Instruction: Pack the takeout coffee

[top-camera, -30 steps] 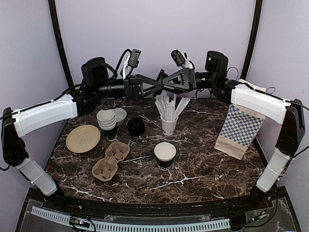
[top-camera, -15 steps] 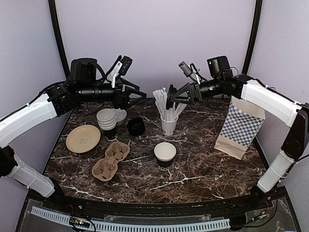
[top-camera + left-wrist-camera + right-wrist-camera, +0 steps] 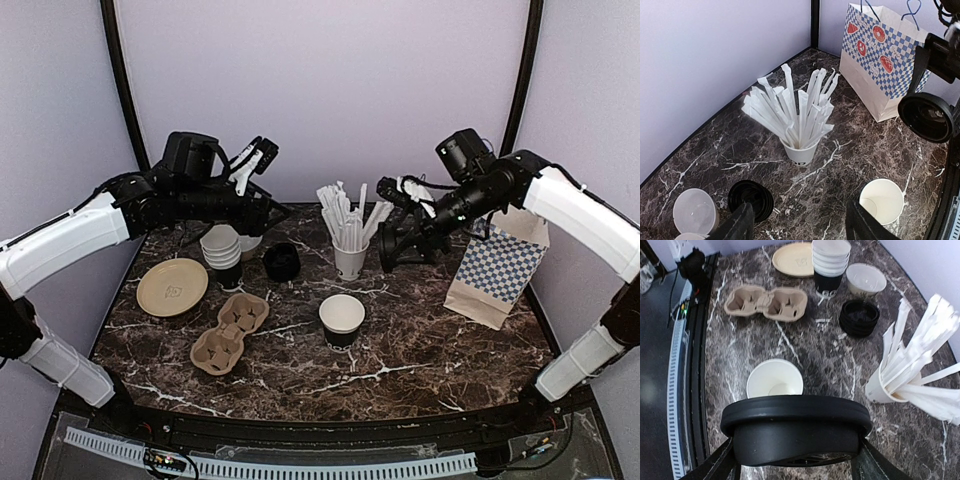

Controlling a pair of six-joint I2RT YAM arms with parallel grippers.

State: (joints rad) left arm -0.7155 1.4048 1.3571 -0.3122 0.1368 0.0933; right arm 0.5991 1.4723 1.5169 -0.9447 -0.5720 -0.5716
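Open black paper cup (image 3: 342, 318), white inside, stands uncapped at table centre. At its 1 o'clock, right gripper (image 3: 395, 250) clamps 1 black plastic lid (image 3: 795, 427), now lowered from the high rear meeting point. At 11 o'clock, left gripper (image 3: 800, 225) has spread wide, empty, pulled back. Handover looks complete; setting the lid down on the table comes next.

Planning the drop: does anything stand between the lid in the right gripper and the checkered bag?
Nothing visible. Only bare table separates the lid from the bag; the straw cup stands on the other side.
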